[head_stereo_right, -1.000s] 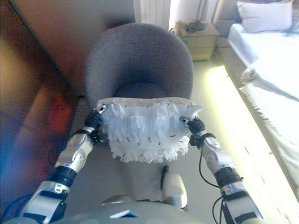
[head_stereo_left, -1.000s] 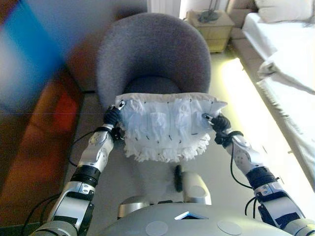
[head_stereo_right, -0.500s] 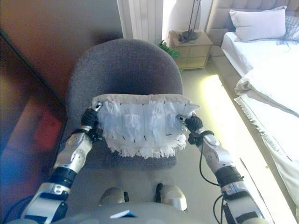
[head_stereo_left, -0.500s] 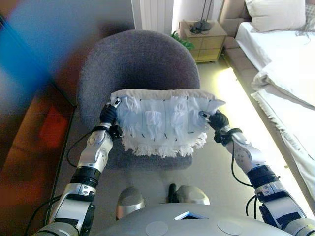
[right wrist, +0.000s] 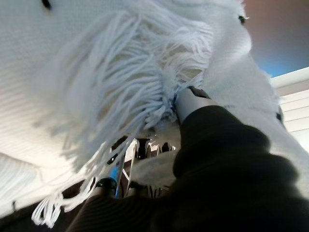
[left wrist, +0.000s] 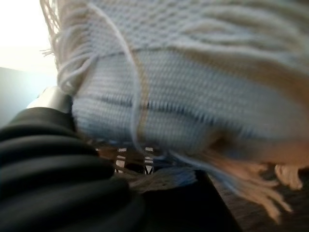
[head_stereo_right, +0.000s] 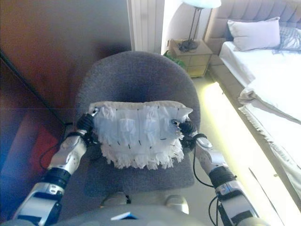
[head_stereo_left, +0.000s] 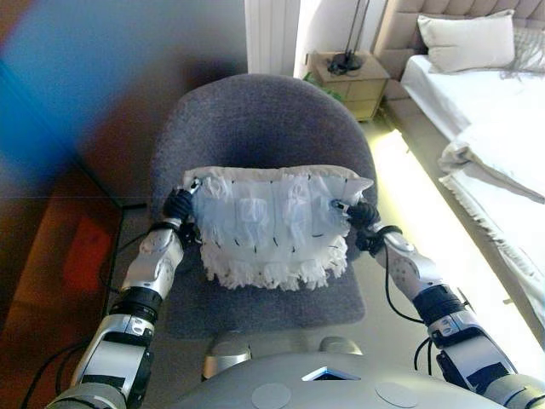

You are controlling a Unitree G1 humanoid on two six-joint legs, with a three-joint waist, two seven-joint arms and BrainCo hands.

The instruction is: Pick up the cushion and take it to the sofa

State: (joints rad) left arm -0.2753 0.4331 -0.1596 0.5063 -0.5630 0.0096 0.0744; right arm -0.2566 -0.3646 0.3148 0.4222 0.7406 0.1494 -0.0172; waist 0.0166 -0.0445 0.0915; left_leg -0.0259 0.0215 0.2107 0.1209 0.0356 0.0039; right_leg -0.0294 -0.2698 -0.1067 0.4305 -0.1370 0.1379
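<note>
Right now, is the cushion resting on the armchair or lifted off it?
Lifted: the cushion hangs between left hand and right hand, above the grey armchair seat.

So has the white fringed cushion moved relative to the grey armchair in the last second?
Yes. The white fringed cushion now hangs over the grey armchair seat, nearer its backrest than before.

A white fringed cushion (head_stereo_left: 271, 221), stitched with small dark marks, hangs level in the air above the seat of the grey sofa (head_stereo_left: 255, 119).

Head eyes look down; wrist cameras hug cushion (head_stereo_left: 271, 223).
</note>
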